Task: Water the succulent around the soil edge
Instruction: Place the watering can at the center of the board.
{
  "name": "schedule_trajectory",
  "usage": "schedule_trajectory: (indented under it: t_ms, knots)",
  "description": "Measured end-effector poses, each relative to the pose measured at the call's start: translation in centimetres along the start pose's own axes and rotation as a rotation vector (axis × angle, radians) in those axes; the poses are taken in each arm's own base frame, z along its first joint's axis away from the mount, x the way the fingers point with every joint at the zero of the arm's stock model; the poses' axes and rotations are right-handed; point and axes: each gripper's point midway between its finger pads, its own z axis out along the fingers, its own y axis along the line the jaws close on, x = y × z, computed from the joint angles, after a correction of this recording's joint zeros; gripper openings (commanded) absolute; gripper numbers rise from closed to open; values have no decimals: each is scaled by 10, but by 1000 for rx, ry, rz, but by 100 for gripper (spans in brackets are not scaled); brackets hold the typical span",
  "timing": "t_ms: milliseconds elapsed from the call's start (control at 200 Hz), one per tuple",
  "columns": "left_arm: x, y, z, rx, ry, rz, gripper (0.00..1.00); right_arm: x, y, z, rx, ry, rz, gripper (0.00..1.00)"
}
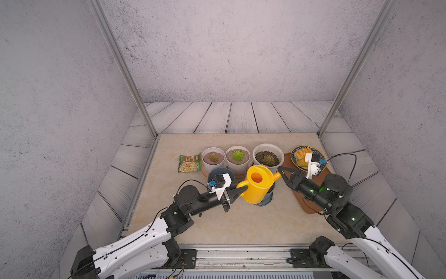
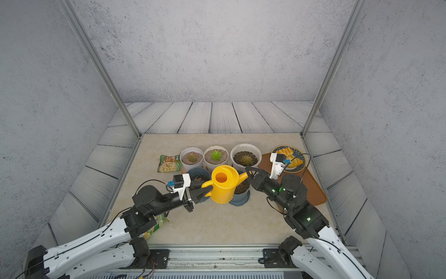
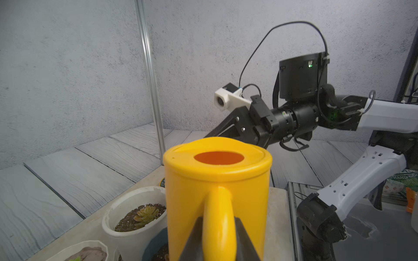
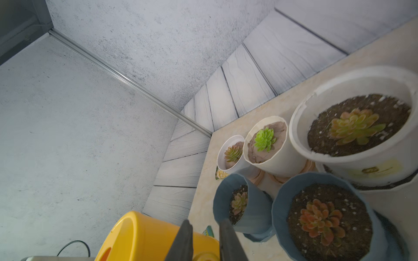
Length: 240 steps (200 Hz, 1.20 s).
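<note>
**Both claws clamping the yellow can**

The left gripper is pinching the handle of the watering can at mid-frame in both top views. The right gripper is squeezing its spout, jaws drawn tight. The can is covering most of one blue pot. A second blue pot is sitting left of it, partly behind the left wrist camera. Three white pots are standing in a row above them. Five succulents are growing, one per pot. One snack packet is lying at the left, and one plate is resting on a brown tray at the right.
</note>
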Motion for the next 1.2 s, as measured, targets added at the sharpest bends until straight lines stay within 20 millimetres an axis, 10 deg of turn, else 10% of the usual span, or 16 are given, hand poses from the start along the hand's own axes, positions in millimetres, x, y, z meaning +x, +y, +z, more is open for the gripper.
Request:
schedule_trajectory:
  t_ms: [540,866,946,1201]
  knots:
    - [98,-17,18,-29,383,5,0,8,-27,-8,212,112,-240,18]
    - [139,-24,4,-60,553,10,0,-7,-44,-35,323,39,-352,68]
    - [151,-25,-2,-76,588,-6,0,-13,-48,-49,351,4,-388,99]
    - [180,-21,-46,-160,676,-57,0,-20,-58,-81,406,-56,-442,100]
